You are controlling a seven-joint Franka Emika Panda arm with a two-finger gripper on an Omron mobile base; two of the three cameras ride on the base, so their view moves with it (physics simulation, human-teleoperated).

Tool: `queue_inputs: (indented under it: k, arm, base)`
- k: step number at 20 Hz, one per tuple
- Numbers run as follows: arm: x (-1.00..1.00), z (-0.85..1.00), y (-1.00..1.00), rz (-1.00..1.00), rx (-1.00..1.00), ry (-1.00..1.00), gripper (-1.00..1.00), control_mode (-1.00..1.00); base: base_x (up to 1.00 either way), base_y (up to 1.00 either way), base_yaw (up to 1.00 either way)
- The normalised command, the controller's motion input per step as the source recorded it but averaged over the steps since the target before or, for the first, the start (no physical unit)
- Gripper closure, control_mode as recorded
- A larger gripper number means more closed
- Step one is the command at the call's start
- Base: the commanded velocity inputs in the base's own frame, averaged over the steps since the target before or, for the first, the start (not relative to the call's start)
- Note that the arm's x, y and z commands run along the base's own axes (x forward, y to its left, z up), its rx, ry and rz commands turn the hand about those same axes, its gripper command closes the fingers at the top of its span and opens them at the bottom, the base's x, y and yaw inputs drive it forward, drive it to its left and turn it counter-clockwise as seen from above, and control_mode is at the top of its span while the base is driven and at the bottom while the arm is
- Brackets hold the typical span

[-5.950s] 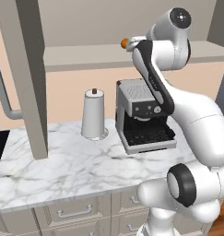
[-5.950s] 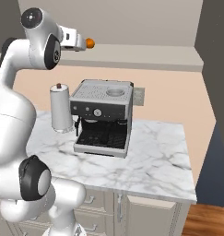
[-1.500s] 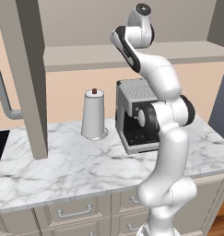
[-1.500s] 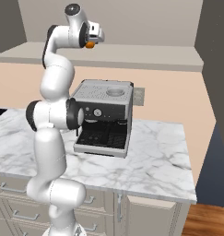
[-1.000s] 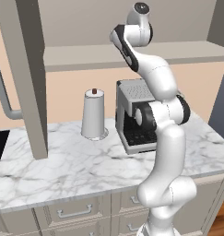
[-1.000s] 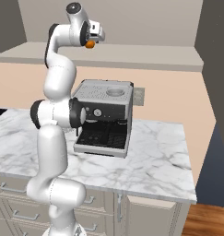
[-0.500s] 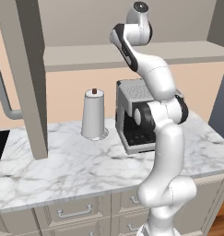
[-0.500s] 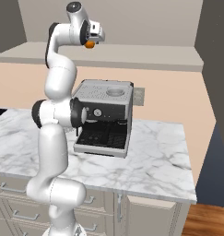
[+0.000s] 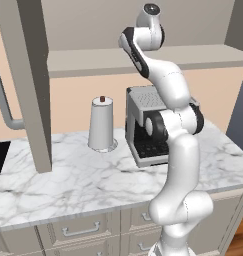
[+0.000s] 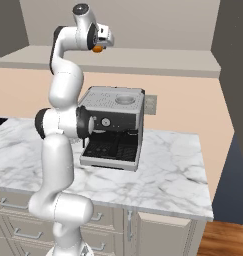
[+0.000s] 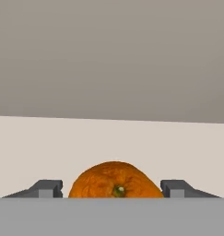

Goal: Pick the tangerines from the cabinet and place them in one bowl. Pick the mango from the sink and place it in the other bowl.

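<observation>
Gripper [image 11: 112, 189]: jaws flank the fruit; whether they pinch it, I cannot tell
Tangerine [image 11: 114, 180]: between the fingertips, on the cabinet [image 9: 133, 60] shelf
Risk: round fruit may squirt free if the pinch lands off-centre

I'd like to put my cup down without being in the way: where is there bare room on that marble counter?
The marble counter is bare in front, between the white canister and the front edge, and right of the coffee machine toward the counter's end. It is crowded around the arm beside the machine, and at the gripper by the tangerine.
</observation>
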Motion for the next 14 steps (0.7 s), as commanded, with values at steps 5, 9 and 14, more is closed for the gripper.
queue_inputs:
  k: [5,9,14]
  arm:
    - [0.25,-0.05,0.00,0.00,0.00,0.00,1.00,-1.00]
    - [0.08,-0.01,0.00,0.00,0.00,0.00,1.00,-1.00]
    - [-0.09,0.00,0.00,0.00,0.00,-0.02,1.00,-1.00]
  base:
    - [0.00,0.00,0.00]
    - [0.00,0.00,0.00]
    - [0.00,0.00,0.00]
